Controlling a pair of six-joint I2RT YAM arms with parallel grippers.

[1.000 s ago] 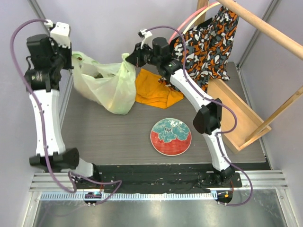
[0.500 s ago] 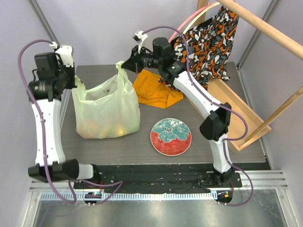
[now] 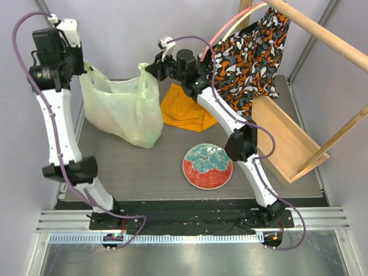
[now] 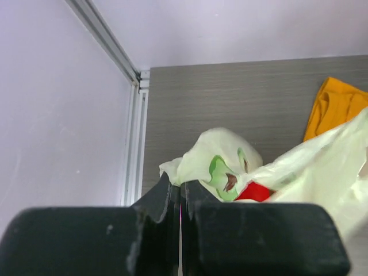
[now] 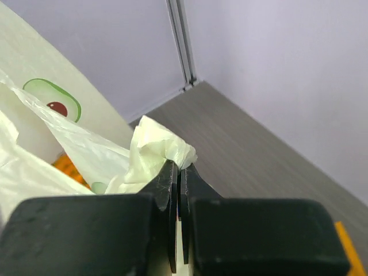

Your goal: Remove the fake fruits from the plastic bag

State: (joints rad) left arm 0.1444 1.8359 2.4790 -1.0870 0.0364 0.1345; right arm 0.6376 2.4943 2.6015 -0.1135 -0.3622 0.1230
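The pale-green plastic bag point(image 3: 123, 109) hangs lifted above the table at back left, stretched between both grippers. My left gripper point(image 3: 85, 68) is shut on its left handle point(image 4: 201, 161). My right gripper point(image 3: 148, 68) is shut on its right handle point(image 5: 158, 146). In the left wrist view a red fruit point(image 4: 253, 191) shows inside the bag's mouth. In the right wrist view an orange fruit point(image 5: 68, 167) shows through the plastic point(image 5: 52, 132). The other fruits are hidden inside the bag.
An orange cloth point(image 3: 184, 109) lies just right of the bag and also shows in the left wrist view point(image 4: 333, 112). A red floral plate point(image 3: 207, 166) sits front centre. An orange-black patterned fabric bag point(image 3: 247, 57) hangs on a wooden rack point(image 3: 287, 138) at right.
Both grippers have moved back with the handles. The bag has shifted toward the back left, its body hanging narrower than half a second ago.
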